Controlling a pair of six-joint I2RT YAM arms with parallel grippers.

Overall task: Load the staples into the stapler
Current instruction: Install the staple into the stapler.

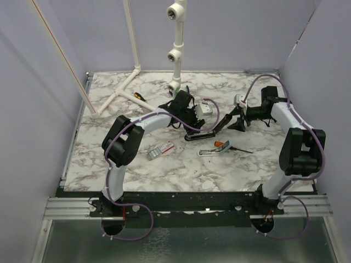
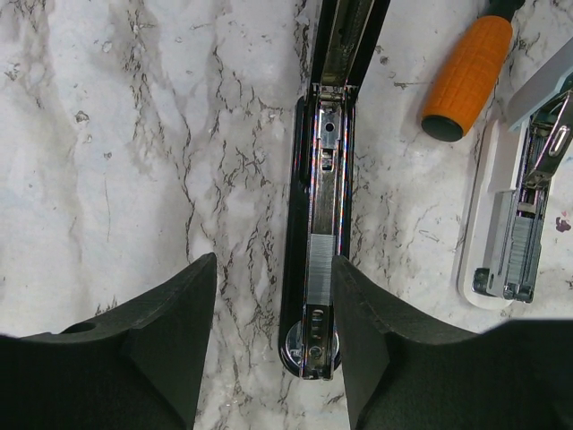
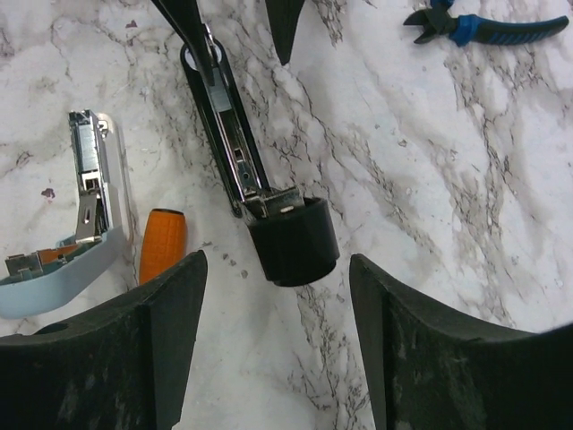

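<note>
You have walls close on the left, right and back of the marble surface [image 1: 241, 170], and white pipes [image 1: 118, 93] crowd the back left corner; the widest open marble lies along the near edge, in front of the arm bases.

Both arms reach to the middle and meet over the black stapler [image 1: 200, 135] from opposite sides. The left tool [image 2: 274, 269] points down over the stapler's base, its fingers apart; the base sits between them, close against the right one, not clamped. The right tool [image 3: 277, 269] is also apart, gripping nothing; the stapler's lid is hinged up toward it.

The stapler is slim and glossy, its metal channel open – a silvery strip of staples [image 2: 322, 260] already lies in it. The flat white staple box [image 1: 160, 150] sits well to the left of the stapler, nearer you.

Just in front of the stapler lie a pale stapler [image 2: 519, 224], also open, and an orange-handled screwdriver [image 2: 467, 76] – close neighbours. Blue-handled pliers [image 3: 483, 27] lie farther back.
</note>
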